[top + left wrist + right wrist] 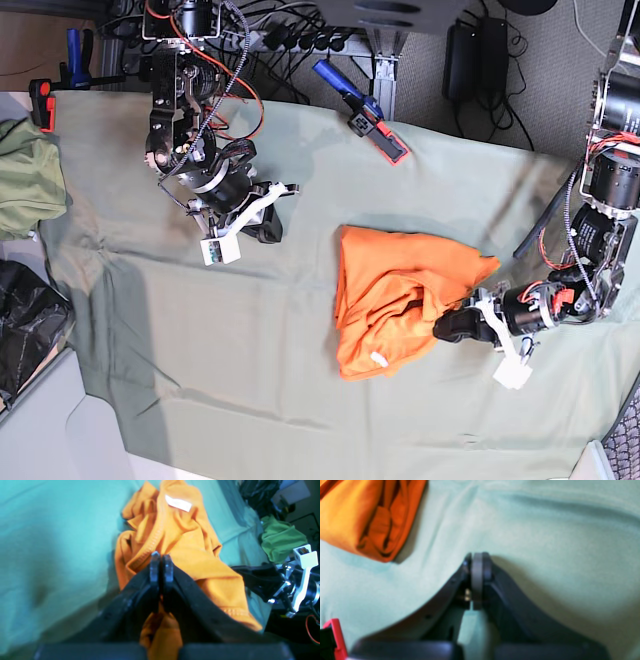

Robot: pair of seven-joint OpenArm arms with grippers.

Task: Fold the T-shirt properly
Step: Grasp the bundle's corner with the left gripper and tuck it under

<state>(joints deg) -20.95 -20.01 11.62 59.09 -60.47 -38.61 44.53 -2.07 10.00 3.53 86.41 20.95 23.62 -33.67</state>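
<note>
The orange T-shirt [400, 290] lies crumpled in a heap on the pale green cloth [250, 340] covering the table, its white label [178, 503] facing up. In the left wrist view the T-shirt [185, 545] fills the middle. My left gripper [161, 558] is shut at its near edge, with orange fabric pinched between the fingers and bulging out behind them. In the base view this gripper [447, 323] sits at the heap's right side. My right gripper [477, 557] is shut on nothing, low over the bare cloth, with the T-shirt [357, 517] well off to its upper left; the base view shows it [268, 226] at the back left.
An olive-green bunched garment [25, 175] lies at the table's left edge, also visible as a green garment [282, 538] in the left wrist view. A black bag [25, 330] sits below it. A blue and red clamp [365, 118] rests at the back edge. Cables hang behind the table.
</note>
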